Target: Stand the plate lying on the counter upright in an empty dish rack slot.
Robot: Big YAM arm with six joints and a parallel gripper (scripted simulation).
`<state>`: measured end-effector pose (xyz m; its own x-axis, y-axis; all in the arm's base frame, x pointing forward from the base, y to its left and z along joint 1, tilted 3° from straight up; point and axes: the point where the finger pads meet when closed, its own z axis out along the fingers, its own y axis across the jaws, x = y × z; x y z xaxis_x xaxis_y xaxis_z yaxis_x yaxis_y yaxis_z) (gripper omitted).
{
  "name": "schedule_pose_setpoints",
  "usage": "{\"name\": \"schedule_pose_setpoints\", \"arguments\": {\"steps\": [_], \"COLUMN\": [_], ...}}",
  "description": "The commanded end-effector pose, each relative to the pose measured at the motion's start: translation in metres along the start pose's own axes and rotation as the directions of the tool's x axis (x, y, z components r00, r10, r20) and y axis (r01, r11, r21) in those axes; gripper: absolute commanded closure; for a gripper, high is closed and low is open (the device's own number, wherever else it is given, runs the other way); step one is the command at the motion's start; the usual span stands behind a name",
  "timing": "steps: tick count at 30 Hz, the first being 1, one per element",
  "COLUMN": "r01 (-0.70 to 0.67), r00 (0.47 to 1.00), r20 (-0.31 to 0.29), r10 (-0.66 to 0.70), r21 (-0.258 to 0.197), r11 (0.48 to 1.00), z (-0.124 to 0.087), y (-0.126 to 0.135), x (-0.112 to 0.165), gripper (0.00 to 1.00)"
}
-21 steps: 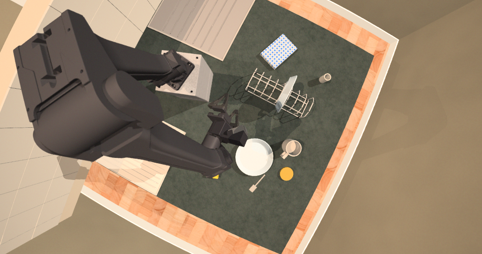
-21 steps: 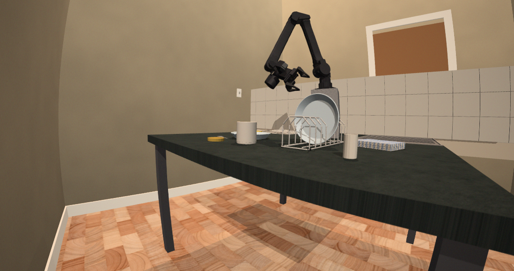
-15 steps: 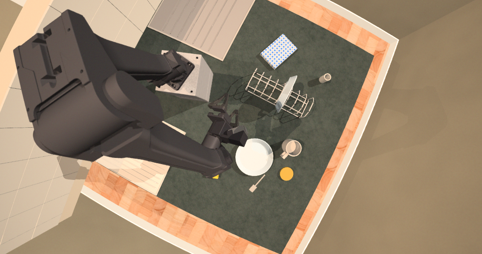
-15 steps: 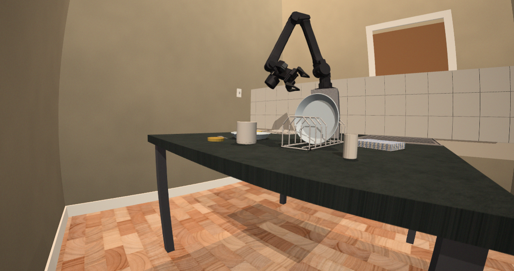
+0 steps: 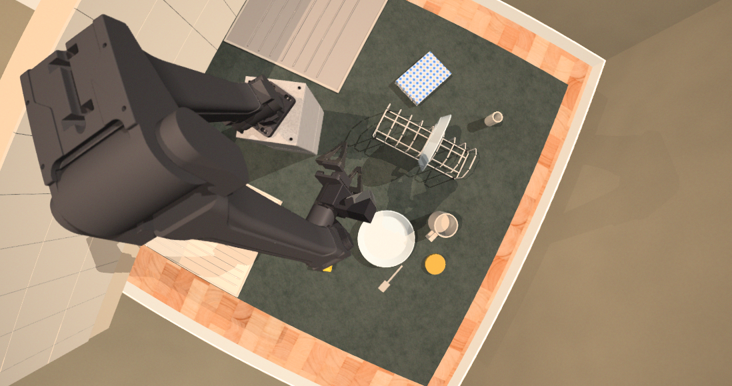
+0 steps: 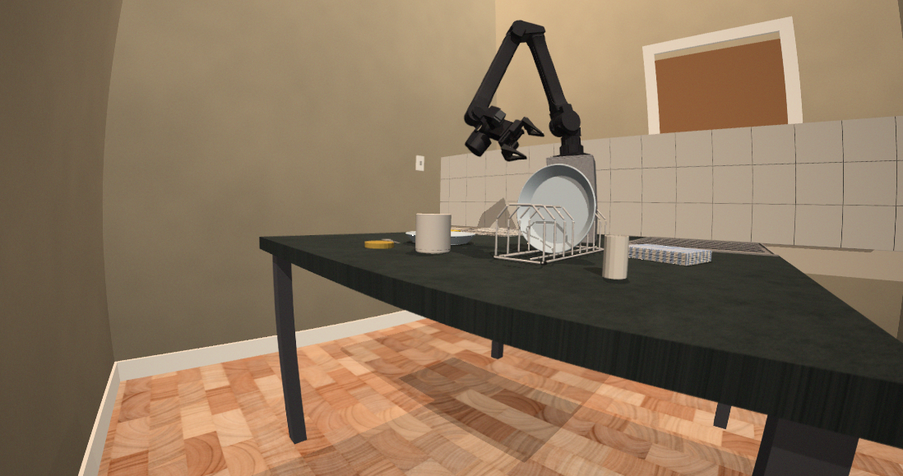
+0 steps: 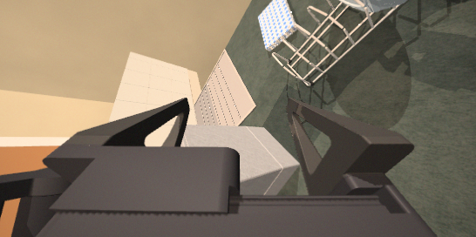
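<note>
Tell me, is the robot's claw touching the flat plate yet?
Apart. In the exterior view the gripper hangs open high above the counter, while the flat plate lies down on it behind the mug, with wall visible between them.

A cream-white round plate (image 5: 385,238) lies on the dark green mottled counter (image 5: 317,311). Nearby sit an orange-yellow disc (image 5: 435,264), a beige mug (image 5: 443,225), a pale wire dish rack (image 5: 399,127), and a blue-dotted white cloth (image 5: 423,77). The arm is charcoal black.
</note>
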<state>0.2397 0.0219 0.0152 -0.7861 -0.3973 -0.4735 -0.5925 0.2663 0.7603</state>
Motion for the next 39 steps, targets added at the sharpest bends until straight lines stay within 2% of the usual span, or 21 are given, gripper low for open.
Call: {"name": "schedule_pose_setpoints", "arguments": {"steps": [1,5,11,13,16,17,19,20,21,22,23,24,25,26,30,32,34,35,36,37,39], "r01": [-0.009,-0.048,-0.159,-0.159,-0.244,-0.244,-0.276,-0.309,-0.309,-0.343,-0.343,-0.378,-0.378,-0.414,-0.414,-0.487,-0.487,-0.524,-0.524,-0.561,-0.561], "r00": [1.0,0.998,0.983,0.983,0.962,0.962,0.951,0.939,0.939,0.924,0.924,0.908,0.908,0.889,0.889,0.846,0.846,0.821,0.821,0.794,0.794], "r20": [-0.009,-0.031,-0.073,-0.073,-0.087,-0.087,-0.087,-0.084,-0.084,-0.078,-0.078,-0.067,-0.067,-0.05,-0.05,-0.001,-0.001,0.032,0.032,0.072,0.072], "r10": [0.009,0.048,0.166,0.166,0.26,0.26,0.296,0.334,0.334,0.374,0.374,0.414,0.414,0.454,0.454,0.533,0.533,0.57,0.57,0.604,0.604], "r21": [0.01,0.013,0.093,0.093,0.165,0.165,0.195,0.226,0.226,0.26,0.26,0.295,0.295,0.331,0.331,0.403,0.403,0.437,0.437,0.468,0.468], "r11": [1.0,0.999,0.983,0.983,0.956,0.956,0.941,0.924,0.924,0.903,0.903,0.877,0.877,0.848,0.848,0.774,0.774,0.731,0.731,0.682,0.682], "z": [0.001,0.009,0.019,0.019,0.025,0.025,0.027,0.029,0.029,0.031,0.031,0.033,0.033,0.034,0.034,0.037,0.037,0.037,0.037,0.038,0.038], "y": [-0.004,-0.008,-0.03,-0.03,-0.048,-0.048,-0.055,-0.062,-0.062,-0.07,-0.07,-0.078,-0.078,-0.086,-0.086,-0.104,-0.104,-0.113,-0.113,-0.122,-0.122], "x": [0.001,0.008,0.024,0.024,0.035,0.035,0.039,0.044,0.044,0.048,0.048,0.052,0.052,0.056,0.056,0.063,0.063,0.067,0.067,0.07,0.07], "gripper": [0.0,0.0,0.0,0.0,0.0,0.0,0.0,0.0,0.0,0.0,0.0,0.0,0.0,0.0,0.0,0.0,0.0,0.0,0.0,0.0,0.0]}}
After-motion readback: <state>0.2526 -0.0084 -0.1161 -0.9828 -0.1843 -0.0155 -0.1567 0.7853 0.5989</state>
